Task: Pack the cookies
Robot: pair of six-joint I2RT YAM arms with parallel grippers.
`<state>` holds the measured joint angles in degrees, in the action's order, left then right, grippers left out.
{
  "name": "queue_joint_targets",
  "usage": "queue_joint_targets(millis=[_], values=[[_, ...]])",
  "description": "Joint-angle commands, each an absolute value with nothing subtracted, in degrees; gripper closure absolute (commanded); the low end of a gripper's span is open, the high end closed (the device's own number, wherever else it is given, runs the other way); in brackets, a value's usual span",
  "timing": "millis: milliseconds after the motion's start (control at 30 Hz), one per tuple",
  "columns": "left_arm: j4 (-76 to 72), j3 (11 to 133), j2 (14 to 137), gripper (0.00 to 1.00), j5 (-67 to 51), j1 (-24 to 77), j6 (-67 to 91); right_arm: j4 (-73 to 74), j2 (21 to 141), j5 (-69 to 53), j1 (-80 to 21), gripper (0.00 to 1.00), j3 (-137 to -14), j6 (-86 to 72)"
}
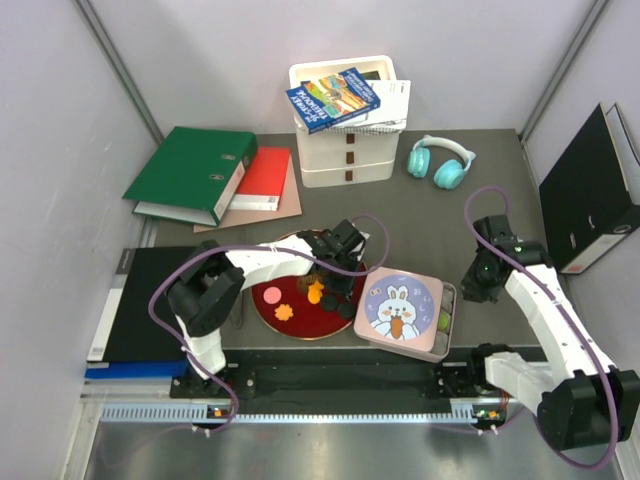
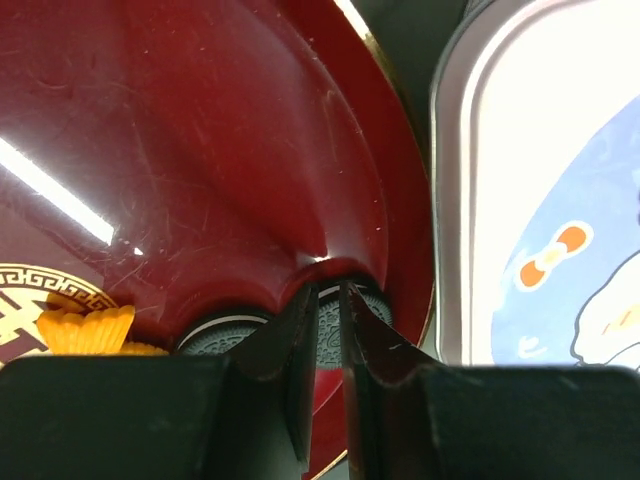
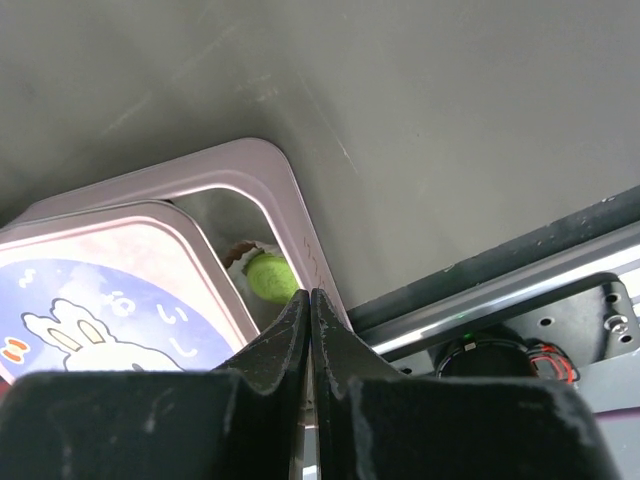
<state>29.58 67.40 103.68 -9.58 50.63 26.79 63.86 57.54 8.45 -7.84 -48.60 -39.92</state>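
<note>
Left wrist view: the left gripper has its jaws drawn narrow, tips low on the plate at a dark cookie with a pale filling line. The cookie's edge shows on both sides of the tips and in the slit between them, so it cannot be told whether it is pinched or merely straddled. The low, steep approach is judged to suit a thin cookie lying close to the plate's raised rim, which serves as a backstop. An orange cookie lies beyond a second dark one and is untouched. Right wrist view: the right gripper hangs with jaws pressed together and empty, above a corner of the tin. The lid (bunny print) rests on the tin but is shifted aside, leaving a strip open along one side. A green cookie already sits in that strip. Judgement: the lid is offset to give access, and the right arm holds off so as not to block the opening. Clearances: plate rim and tin wall stand just beside each other, so the left gripper has little lateral room toward the tin and should lift before traversing. The open strip is narrow, and the lid edge is the likely snag on entry. Open table shows beyond the tin on the right arm's side, which gives that arm room to withdraw or to push the lid further.
</note>
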Motion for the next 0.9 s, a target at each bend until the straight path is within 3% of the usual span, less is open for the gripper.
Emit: queue_joint_targets(millis=[0, 533, 867], values=[[26.2, 69.7, 104.0, 0.81, -11.9, 51.5, 25.8, 64.3, 57.4, 7.2, -8.0, 0.99, -47.6, -41.5], [24.4, 73.2, 104.2, 0.81, -16.3, 54.6, 25.7, 61.1, 58.2, 4.7, -8.0, 0.99, -44.0, -43.1], [24.3, 74.2, 104.9, 0.8, -16.1, 55.7, 25.8, 63.0, 54.7, 7.4, -8.0, 0.99, -49.7, -44.8]])
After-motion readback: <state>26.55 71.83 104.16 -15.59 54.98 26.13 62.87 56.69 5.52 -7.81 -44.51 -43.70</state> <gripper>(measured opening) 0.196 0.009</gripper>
